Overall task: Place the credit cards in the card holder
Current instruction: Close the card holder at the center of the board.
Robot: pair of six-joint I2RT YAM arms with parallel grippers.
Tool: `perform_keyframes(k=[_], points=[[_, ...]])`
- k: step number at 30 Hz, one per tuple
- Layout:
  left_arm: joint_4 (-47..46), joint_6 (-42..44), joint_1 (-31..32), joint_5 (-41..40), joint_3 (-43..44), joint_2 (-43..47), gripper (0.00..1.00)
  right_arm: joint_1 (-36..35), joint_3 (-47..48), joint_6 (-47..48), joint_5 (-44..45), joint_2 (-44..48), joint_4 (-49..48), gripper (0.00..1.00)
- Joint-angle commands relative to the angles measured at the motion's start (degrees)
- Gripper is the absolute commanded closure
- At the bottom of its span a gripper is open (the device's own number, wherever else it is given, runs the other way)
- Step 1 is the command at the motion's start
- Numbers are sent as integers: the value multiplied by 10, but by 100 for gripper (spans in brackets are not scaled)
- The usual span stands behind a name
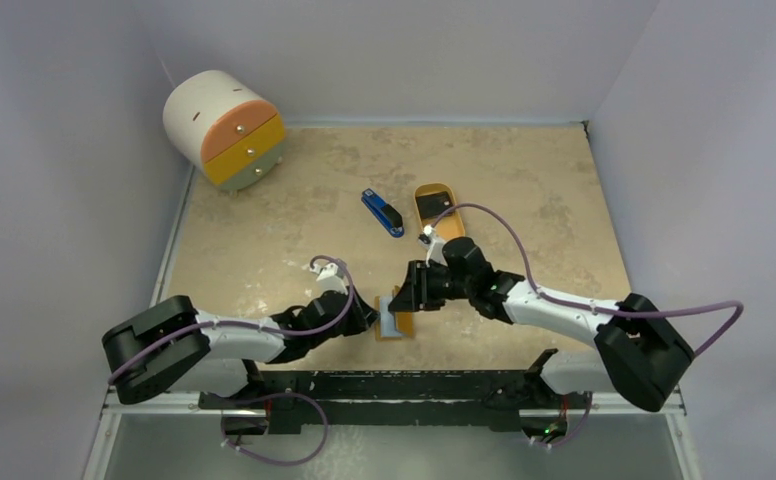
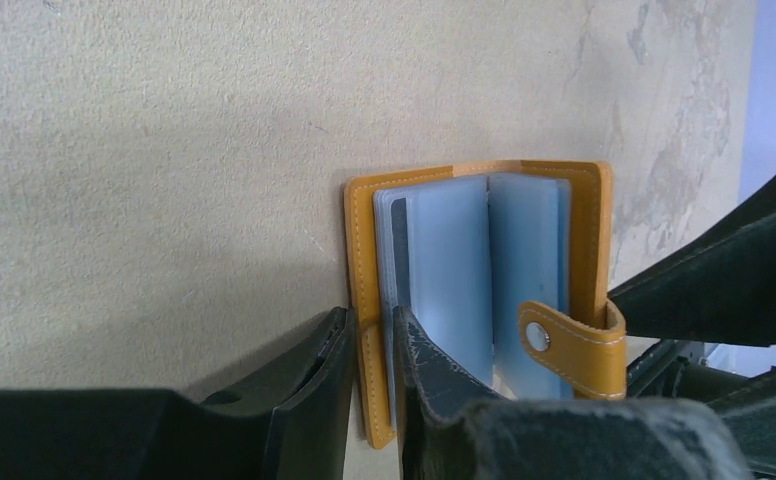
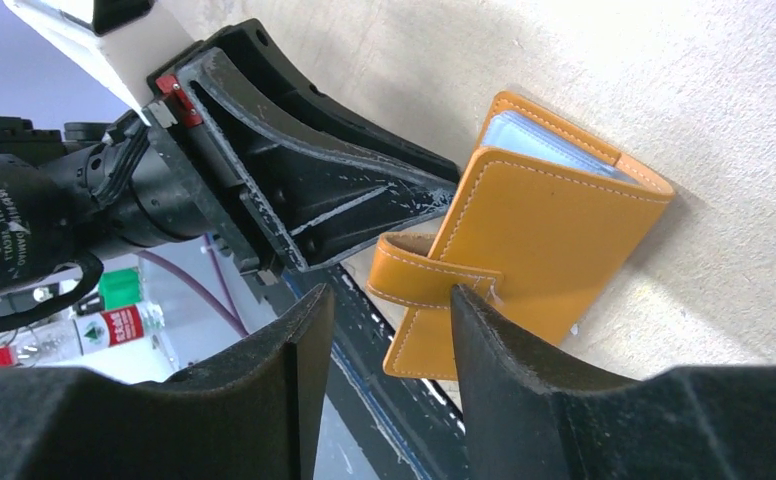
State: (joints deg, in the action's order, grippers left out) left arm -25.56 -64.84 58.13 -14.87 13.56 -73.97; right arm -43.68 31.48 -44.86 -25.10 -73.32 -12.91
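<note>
The card holder lies on its back cover, with the other cover raised, near the middle of the table's near edge, between the two grippers. The left gripper is closing on its left edge, with one finger outside the leather and one inside against the sleeves. The right gripper has its jaws apart, and the snap strap lies loose in the gap (it seems to touch one fingertip, but it is not squeezed).

The step in hand looks like folding the holder shut. To do it well, the left arm needs a firm, low hold on the cover so the holder stays put while it is shut. The right arm should clear the strap without dragging it across the pockets.

The holder is orange and leather-like, with pale stitching, a metal snap on the strap and a stack of cloudy blue plastic sleeves. One dark credit card shows in the first sleeve. A dark flat piece lies in the oval tray nearer the far edge, likely another card.
</note>
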Motion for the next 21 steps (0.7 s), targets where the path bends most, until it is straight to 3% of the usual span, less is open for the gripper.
perform_keyframes(k=[1, 5, 10, 21], points=[[-46, -17, -1, 14, -15, -10, 80, -12, 26, 20, 29, 3, -4, 50], [-69, -28, -2, 10, -20, -11, 80, -21, 38, 39, 93, 22, 44, 48], [-76, -33, -2, -7, -29, 2, 80, -24, 30, 54, 85, 4, 48, 50], [-85, -42, -2, -10, -37, -21, 84, -47, 26, 22, 41, -75, -60, 48]])
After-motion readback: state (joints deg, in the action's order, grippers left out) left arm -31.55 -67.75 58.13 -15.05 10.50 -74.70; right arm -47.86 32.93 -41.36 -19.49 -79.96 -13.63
